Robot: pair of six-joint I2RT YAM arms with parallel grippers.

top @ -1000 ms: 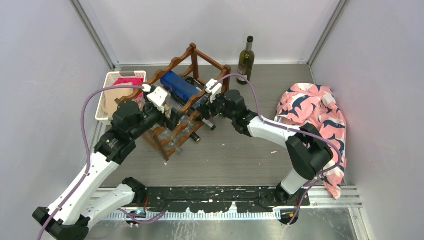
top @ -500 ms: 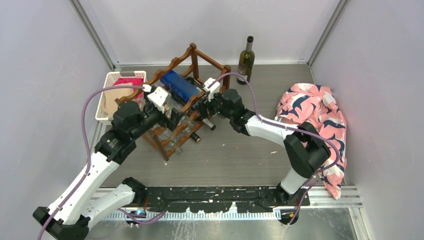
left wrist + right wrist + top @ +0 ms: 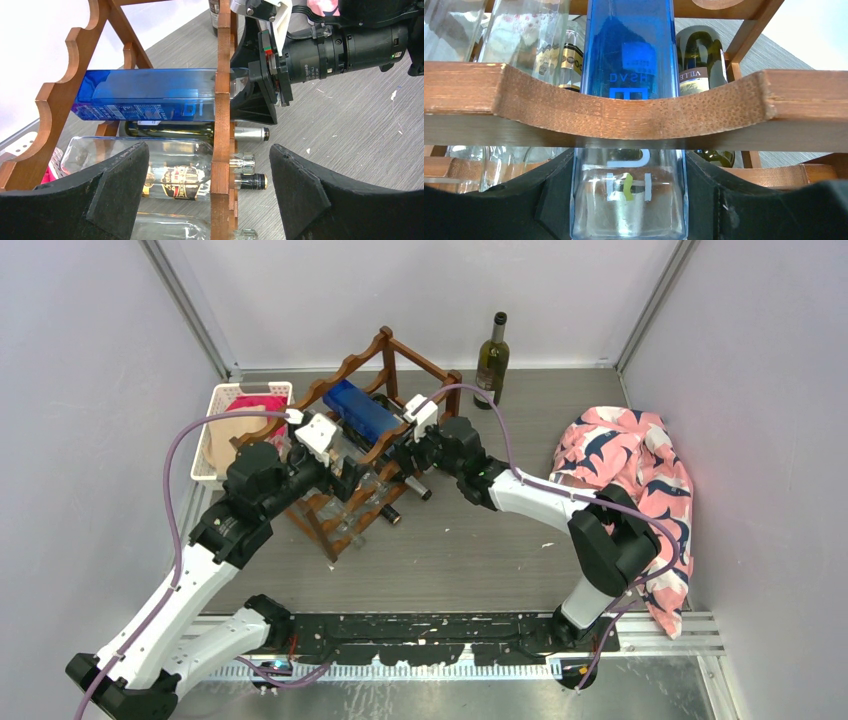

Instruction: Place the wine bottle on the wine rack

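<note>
The wine bottle (image 3: 358, 410) stands beside the wine rack (image 3: 420, 357), basket (image 3: 203, 452) to its left, cloth (image 3: 620, 455) right.

Your left arm (image 3: 190, 580) reaches forward and inward, and your left hand (image 3: 347, 476) has its fingers spread wide. Your right arm (image 3: 545, 498) stretches leftward. Your right hand (image 3: 405, 455) is clamped on the blue bottle (image 3: 629, 60) at its end.

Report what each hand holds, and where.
Right hand grips the blue bottle by its clear end, just outside the rack rail. Left hand is open, holding nothing.
</note>
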